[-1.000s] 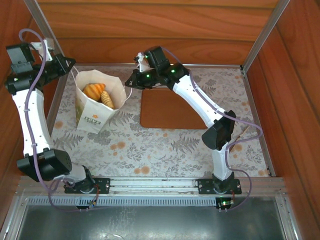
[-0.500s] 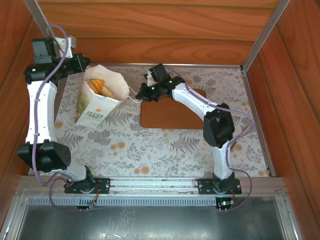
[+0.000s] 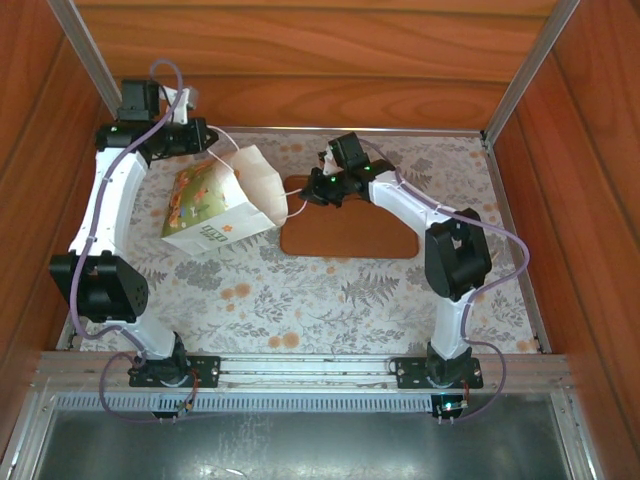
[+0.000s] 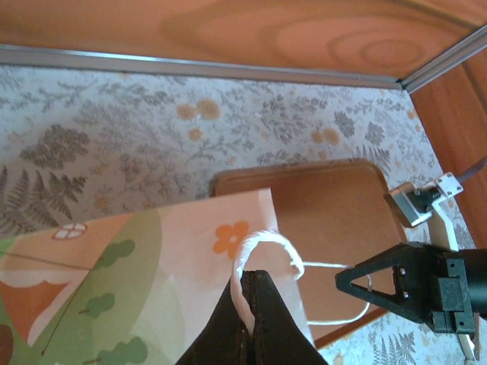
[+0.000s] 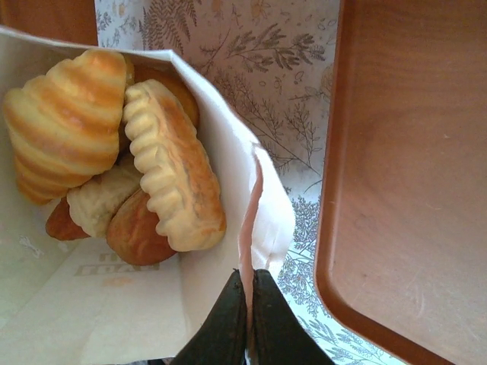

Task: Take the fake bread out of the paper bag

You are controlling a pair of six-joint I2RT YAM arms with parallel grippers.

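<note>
White paper bag (image 3: pixel 215 205) tipped on its side, mouth facing the brown tray (image 3: pixel 360 225). Left gripper (image 4: pixel 249 277) clenched on the string handle (image 4: pixel 262 242); right gripper (image 5: pixel 247 277) pinching the other string handle (jaws closed on the string). Fake bread (image 5: pixel 152 167) inside the bag, bunched together.

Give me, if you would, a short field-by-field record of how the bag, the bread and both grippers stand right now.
paper bag: tipped on its side, mouth towards the tray
fake bread: several pieces inside the bag, none on the tray
left gripper: shut on the bag's string handle
right gripper: shut on the bag's other string handle
task state: bread not yet out
</note>
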